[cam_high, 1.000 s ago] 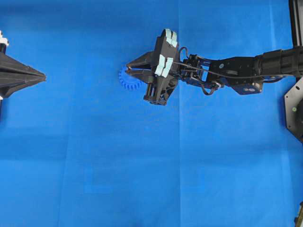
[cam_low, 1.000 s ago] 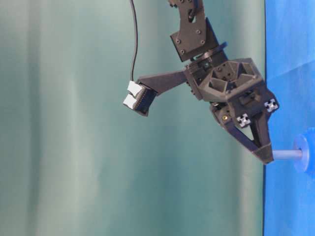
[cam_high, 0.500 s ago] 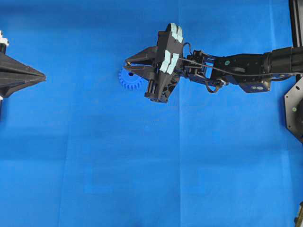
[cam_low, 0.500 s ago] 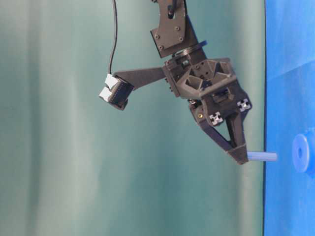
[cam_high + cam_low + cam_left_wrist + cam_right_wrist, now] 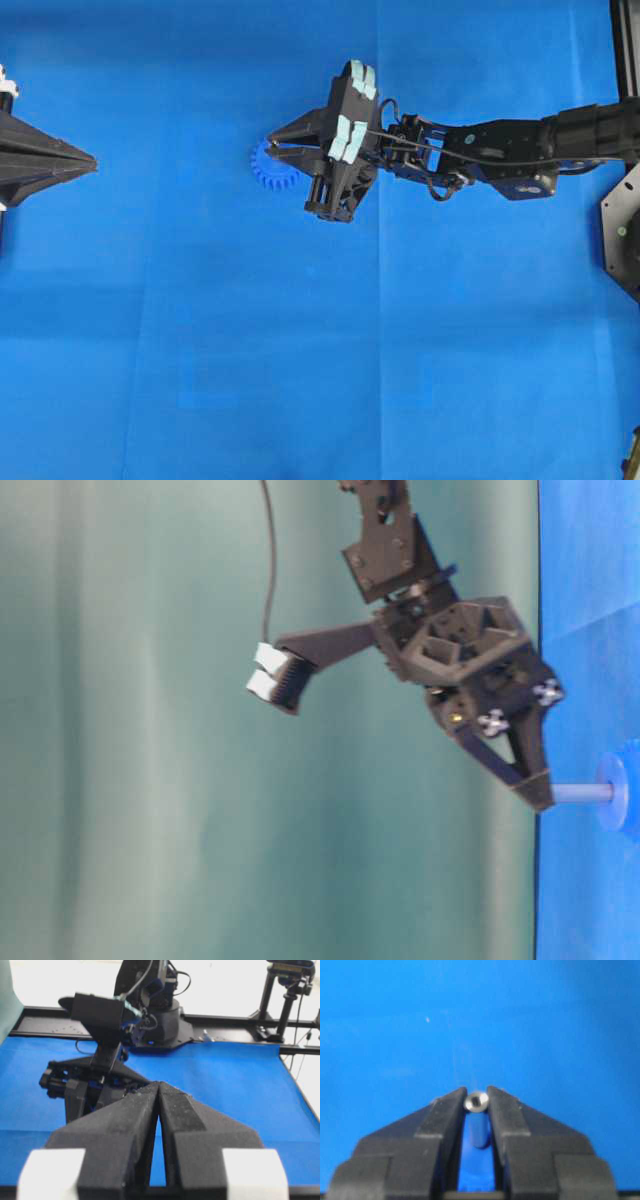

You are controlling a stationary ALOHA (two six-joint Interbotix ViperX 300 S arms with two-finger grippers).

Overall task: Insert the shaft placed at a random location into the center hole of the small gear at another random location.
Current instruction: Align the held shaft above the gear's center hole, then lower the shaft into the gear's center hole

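Silvery shaft, pinched in the right tool, meets blue small gear.

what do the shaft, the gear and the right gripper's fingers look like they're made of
The shaft: likely metal, silvery-grey with a bright, reflective end face. The small gear: probably moulded plastic, an even bright blue close to the mat's colour, matte with crisp teeth. The right gripper fingers: matte black with a fine grainy surface, maybe printed plastic or a rubbery coating; the look leaves that open.

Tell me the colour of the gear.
Bright blue gear, close to the mat's colour; overhead view shows it best.
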